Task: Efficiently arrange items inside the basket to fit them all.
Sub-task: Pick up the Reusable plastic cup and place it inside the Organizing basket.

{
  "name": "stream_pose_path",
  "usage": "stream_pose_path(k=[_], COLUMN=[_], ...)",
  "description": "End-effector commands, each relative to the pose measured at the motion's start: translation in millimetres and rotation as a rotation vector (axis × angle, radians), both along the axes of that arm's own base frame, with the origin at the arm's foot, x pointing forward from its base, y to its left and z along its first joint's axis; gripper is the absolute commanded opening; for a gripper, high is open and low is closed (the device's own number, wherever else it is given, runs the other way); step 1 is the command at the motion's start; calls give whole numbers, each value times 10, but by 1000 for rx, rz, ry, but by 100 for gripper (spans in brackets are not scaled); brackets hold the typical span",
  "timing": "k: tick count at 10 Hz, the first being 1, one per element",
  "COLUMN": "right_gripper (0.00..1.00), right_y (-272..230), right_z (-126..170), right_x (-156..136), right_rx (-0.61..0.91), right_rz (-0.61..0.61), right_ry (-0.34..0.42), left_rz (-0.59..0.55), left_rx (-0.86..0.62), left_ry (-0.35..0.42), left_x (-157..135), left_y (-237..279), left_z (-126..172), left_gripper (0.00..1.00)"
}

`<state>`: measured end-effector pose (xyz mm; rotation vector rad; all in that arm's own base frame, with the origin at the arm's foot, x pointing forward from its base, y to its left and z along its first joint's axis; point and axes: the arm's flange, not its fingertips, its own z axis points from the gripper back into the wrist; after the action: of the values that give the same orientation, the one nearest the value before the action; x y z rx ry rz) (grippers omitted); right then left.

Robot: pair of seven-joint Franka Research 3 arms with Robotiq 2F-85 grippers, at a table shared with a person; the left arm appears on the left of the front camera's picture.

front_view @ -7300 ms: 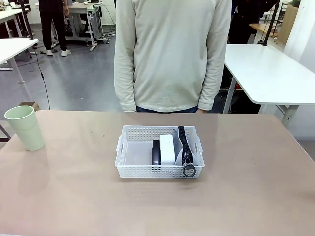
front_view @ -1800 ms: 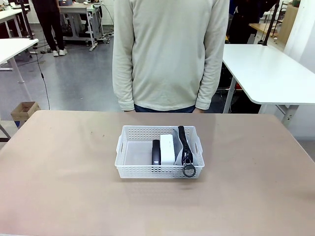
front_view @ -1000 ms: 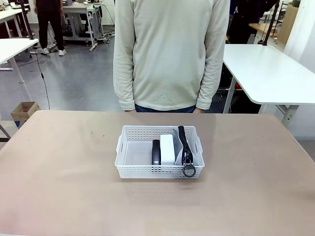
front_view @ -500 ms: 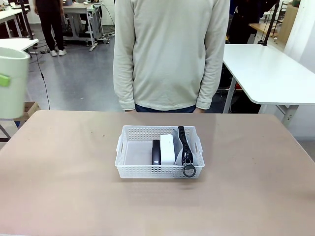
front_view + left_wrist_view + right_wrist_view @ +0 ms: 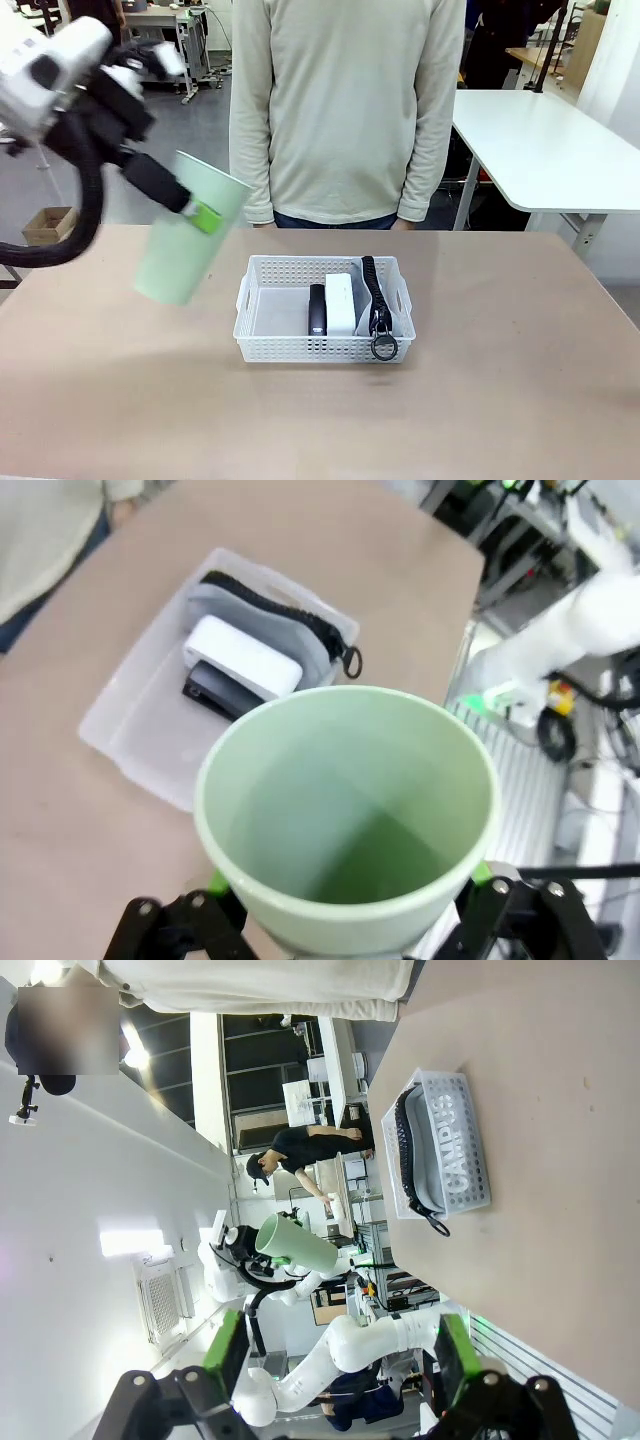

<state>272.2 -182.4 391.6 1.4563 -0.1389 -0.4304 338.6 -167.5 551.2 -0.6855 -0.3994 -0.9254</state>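
My left gripper is shut on the pale green cup, which hangs tilted above the table just left of the basket. In the left wrist view the cup sits mouth-up between my green fingertips, and the basket lies beyond it. Inside the basket's right half stand a black stapler, a white box and the grey pouch on edge, its ring over the front rim. My right gripper is open with nothing in it, far from the basket.
A person in a cream sweater stands at the far side of the brown table, arms down. The basket's left half is bare. A white table stands at the back right, and a cardboard box sits on the floor at the left.
My left arm has swung in from the left edge, carrying the cup rightward toward the basket and tilting it. The things in the basket have not moved.
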Motion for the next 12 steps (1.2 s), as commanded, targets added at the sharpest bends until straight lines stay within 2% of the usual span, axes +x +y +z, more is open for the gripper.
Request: stream_pose_path(k=[1, 3, 4, 5, 6, 8, 9, 12], right_gripper=[100, 100, 100, 100, 100, 100, 100, 100], right_y=[-3, -3, -3, -3, -3, -3, -3, -3], right_z=[10, 10, 10, 10, 10, 10, 10, 10], right_x=[-2, -2, -2, -2, -2, -2, -2, -2], right_rx=[8, 8, 8, 8, 8, 8, 8, 8], right_rz=[0, 0, 0, 0, 0, 0, 0, 0], right_ry=[-27, -27, -27, -27, -27, -27, -27, -27], left_rz=[-26, -26, -15, 68, 134, 157, 234, 466], left_rx=[14, 14, 4, 28, 99, 199, 243, 363], left_ry=[-56, -56, -8, 25, 58, 140, 178, 235], left_x=[-118, -118, 37, -139, -111, 208, 430, 778], left_y=[79, 79, 31, -18, -244, -762, -985, -1334], left_z=[34, 34, 3, 20, 51, 4, -110, -488], left_gripper=[91, 91, 91, 91, 91, 91, 91, 91])
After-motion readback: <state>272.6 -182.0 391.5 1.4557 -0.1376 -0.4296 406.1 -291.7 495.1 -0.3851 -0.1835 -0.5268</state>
